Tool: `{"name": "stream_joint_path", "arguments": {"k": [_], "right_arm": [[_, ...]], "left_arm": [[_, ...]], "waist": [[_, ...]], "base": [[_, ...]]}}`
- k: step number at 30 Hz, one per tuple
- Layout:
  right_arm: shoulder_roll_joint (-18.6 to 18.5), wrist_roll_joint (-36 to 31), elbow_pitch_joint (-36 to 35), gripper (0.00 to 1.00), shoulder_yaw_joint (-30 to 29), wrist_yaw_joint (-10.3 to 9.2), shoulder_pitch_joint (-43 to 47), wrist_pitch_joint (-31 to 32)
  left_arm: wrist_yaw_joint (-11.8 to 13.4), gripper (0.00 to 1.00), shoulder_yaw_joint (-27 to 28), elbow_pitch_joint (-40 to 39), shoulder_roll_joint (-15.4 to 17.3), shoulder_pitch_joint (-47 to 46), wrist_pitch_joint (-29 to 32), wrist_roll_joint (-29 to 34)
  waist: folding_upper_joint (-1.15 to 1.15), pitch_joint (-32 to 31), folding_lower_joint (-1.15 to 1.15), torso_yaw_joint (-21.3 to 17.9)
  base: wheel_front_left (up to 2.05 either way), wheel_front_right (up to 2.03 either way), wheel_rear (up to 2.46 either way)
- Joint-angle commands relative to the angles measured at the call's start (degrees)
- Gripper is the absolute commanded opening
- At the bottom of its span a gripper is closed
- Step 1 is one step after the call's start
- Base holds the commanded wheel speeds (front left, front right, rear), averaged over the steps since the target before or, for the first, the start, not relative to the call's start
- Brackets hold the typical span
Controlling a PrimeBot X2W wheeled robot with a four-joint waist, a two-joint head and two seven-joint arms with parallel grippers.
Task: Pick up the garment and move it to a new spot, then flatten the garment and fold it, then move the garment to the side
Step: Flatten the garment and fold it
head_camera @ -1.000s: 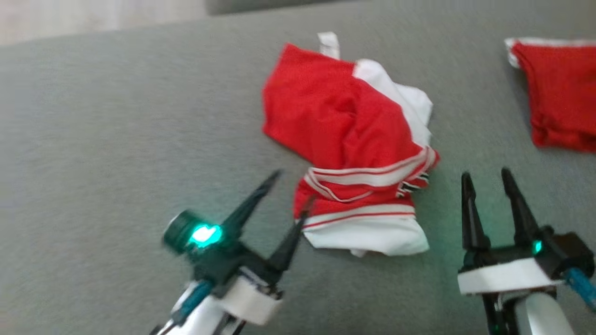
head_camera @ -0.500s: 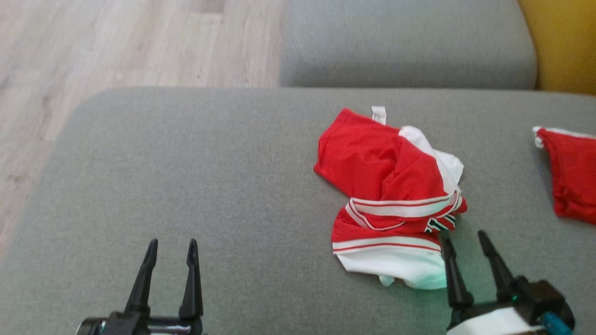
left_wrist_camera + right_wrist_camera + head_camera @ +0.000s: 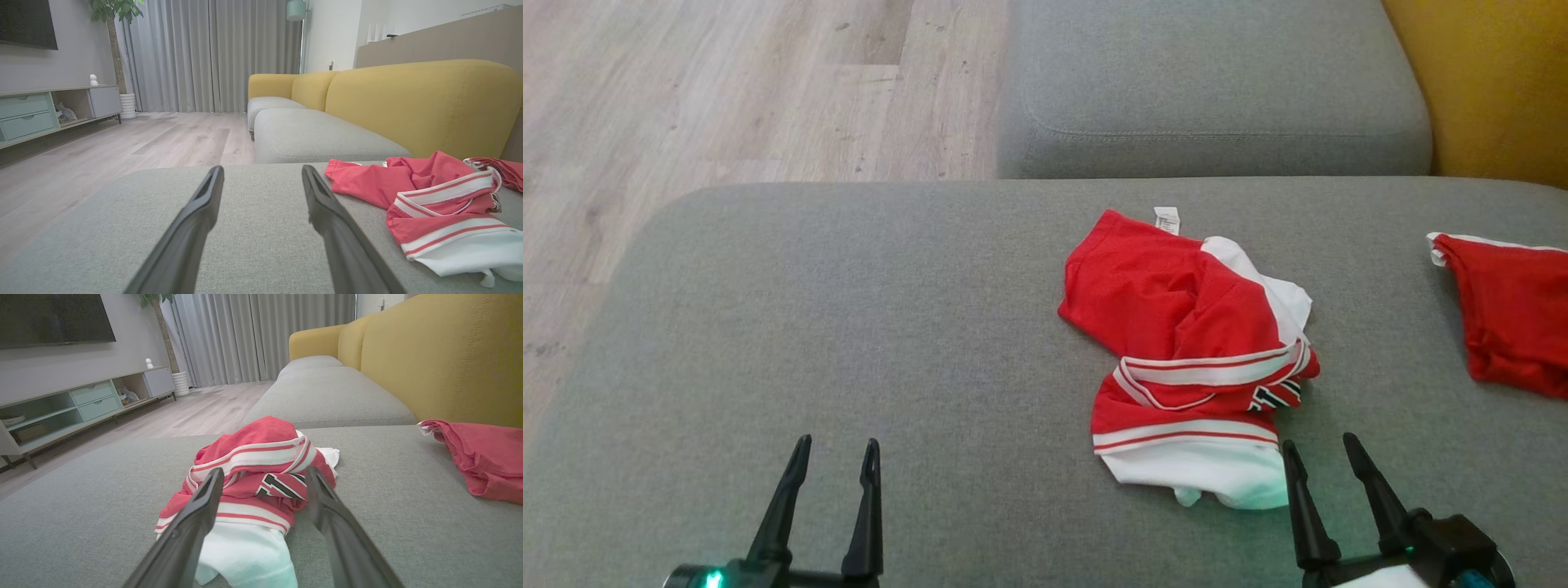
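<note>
Red-and-white fabric, i.e. the garment (image 3: 1188, 351), lies in a crumpled heap on the grey seat cushion (image 3: 849, 327), right of centre, w/ its striped band & white hem at the near end and a small tag at the far edge. Judging by that, the task looks not yet begun: the garment is not flat, folded or set aside, so pick-up, move, flatten, fold & final shift all seem outstanding. The right gripper (image 3: 1319, 441) sits at the near right of the heap, fingers spread w/ nothing between them. One fingertip is just beside the white hem, but contact can't be told. The left gripper (image 3: 839, 441) is well apart to the left over bare cushion, likewise spread & empty. A second red cloth (image 3: 1507, 314) lies further right and could get in the way if the garment is spread that way; the left offers more room. Beyond are another grey cushion (image 3: 1217, 90), a yellow sofa back (image 3: 1486, 82) & wood floor (image 3: 686, 98).
</note>
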Motion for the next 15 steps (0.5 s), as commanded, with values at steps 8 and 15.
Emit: {"name": "stream_joint_path", "arguments": {"k": [8,15], "right_arm": [[-0.36,0.17,-1.84,1.00,1.61,0.37,-1.65,-0.15],[-0.36,-0.32,-1.60,1.00,2.46,0.37,-1.97,-0.15]], "left_arm": [[-1.17,1.00,3.28,-0.65,-0.93,-1.55,-0.29,1.53],[-1.35,1.00,3.47,-0.12,-1.17,-1.31,-0.29,1.34]], "waist": [[-0.01,0.20,0.01,-0.52],[-0.01,0.58,0.01,-1.97]], "base": [[0.00,0.00,0.00],[0.00,0.00,0.00]]}}
